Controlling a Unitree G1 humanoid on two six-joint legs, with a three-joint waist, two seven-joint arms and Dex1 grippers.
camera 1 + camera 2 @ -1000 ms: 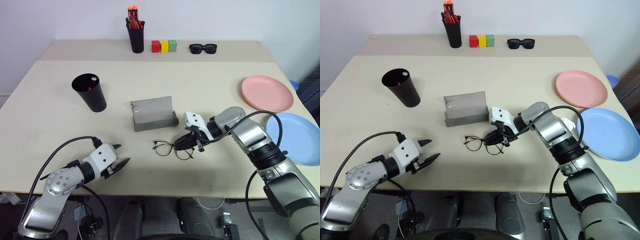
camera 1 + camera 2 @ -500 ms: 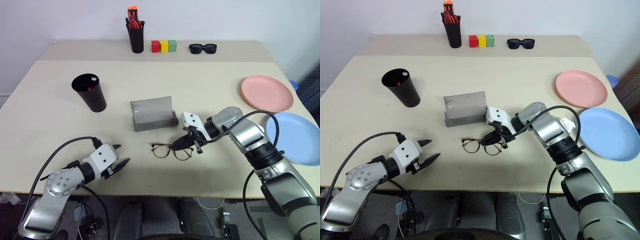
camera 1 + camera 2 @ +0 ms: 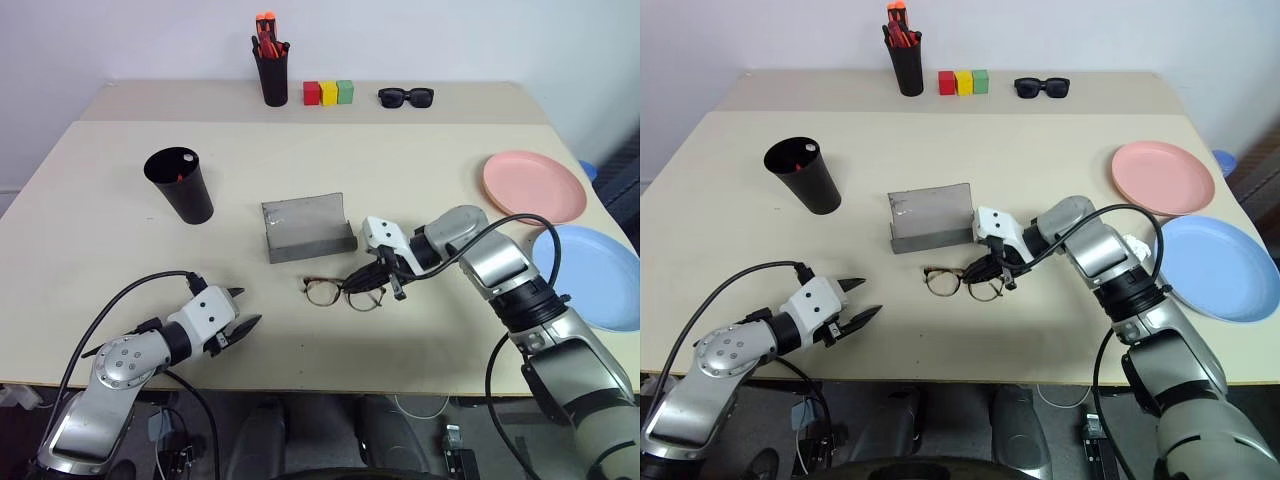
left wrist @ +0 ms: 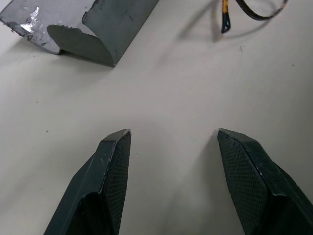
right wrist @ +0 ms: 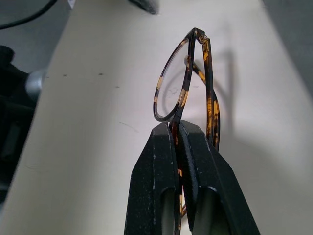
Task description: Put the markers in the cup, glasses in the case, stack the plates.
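A wide beige table carries everything, and across the last second the one change on it is the pair of tortoiseshell plastic-rimmed eyeglasses, which have been drawn closer to the case and lifted at one side; every other item lies where it lay.

At the table's right edge, the round light blue plastic plate sits nearer the robot and the round pink plastic plate just beyond it, side by side and unstacked. Right of centre, the right gripper has closed tight on the eyeglasses at the rim of their right-hand lens; it stood slightly parted a second ago. The left gripper hangs near the front left edge with its fingers parted and holding nothing, unchanged.

The grey rectangular hinged glasses case stands open at mid-table, its long side running left to right, lid raised behind the tray. The wide tapered black plastic cup stands upright to its left with a red marker and a white marker showing at its mouth.

The eyeglasses lie just in front of the case, long axis running left to right, nearly parallel to it. In the right wrist view, the rim stands on edge above the tabletop, temples folded.
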